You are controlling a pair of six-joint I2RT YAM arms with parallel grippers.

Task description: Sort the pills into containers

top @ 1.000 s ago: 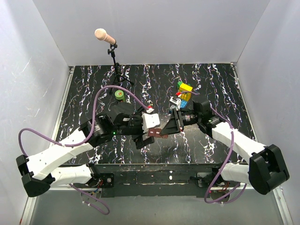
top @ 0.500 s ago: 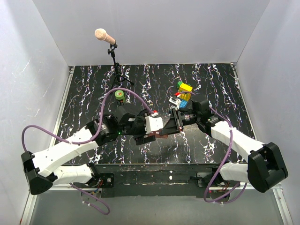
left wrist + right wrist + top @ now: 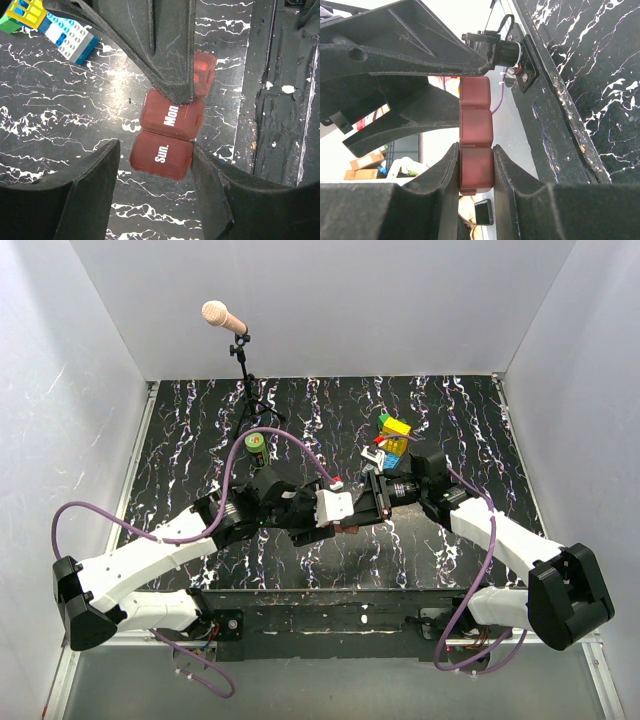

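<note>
Both arms meet over the middle of the table (image 3: 450,410), and the red-brown pill box (image 3: 172,120) is right between them. Right gripper (image 3: 476,150) has it: fingers pinched narrow on the end compartment, pads flat on both side walls. From the right wrist, the box runs straight out from those fingers, three compartments in a row, long axis in line with the gripper and pointing at the left arm.

Over to the left wrist view. The box sits lengthways, leaning a little to the right at the top. "Sun." is at the near end, "Mon" is next, and a third lid lies beyond it, with the labels facing the camera and reading sideways. A right finger (image 3: 155,45) comes down from the top and covers part of the Mon lid and the one past it.

Left gripper (image 3: 155,150) is spread wide around the Sun. end. One finger (image 3: 95,175) stands clear with a gap, while the other is just against the box edge, so there's no clamp there. The box is held clear of the table.

The green bottle (image 3: 256,445) stands upright, well off to the left behind the left arm. The toy brick stack (image 3: 394,435) sits just beyond the right gripper, and there's a microphone (image 3: 224,317) at the back
</note>
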